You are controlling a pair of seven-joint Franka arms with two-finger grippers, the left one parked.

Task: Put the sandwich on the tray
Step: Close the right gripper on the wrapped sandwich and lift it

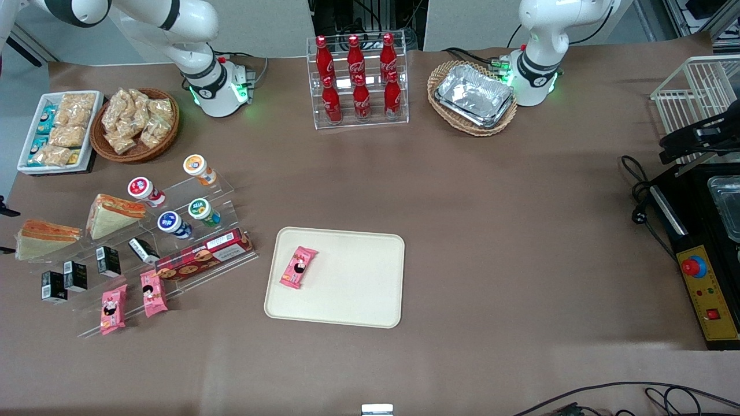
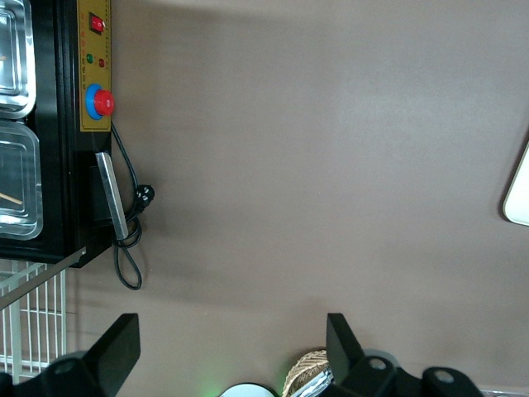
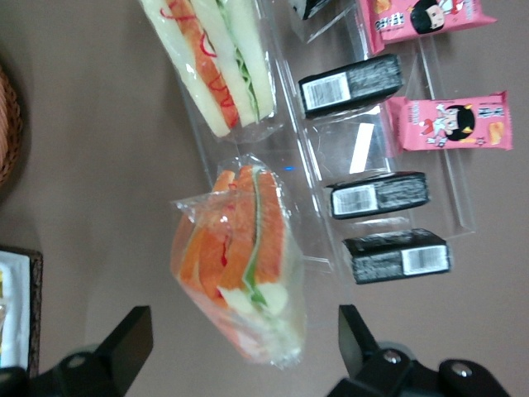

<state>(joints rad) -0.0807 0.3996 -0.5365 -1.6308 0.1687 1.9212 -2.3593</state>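
Two wrapped sandwiches lie at the working arm's end of the table. One sandwich lies on the table beside the clear stand. The other sandwich leans on the stand. My gripper is open and hovers over the first sandwich, with its fingers wide apart on either side of the wrap's narrow end and not touching it. In the front view only its dark fingertips show at the frame edge. The cream tray lies mid-table, nearer the front camera, and holds a pink snack packet.
The clear stepped stand holds cups, black boxes, a chocolate box and pink packets. A wicker snack basket and a white snack bin stand farther from the camera. A cola rack and foil trays stand by the arm bases.
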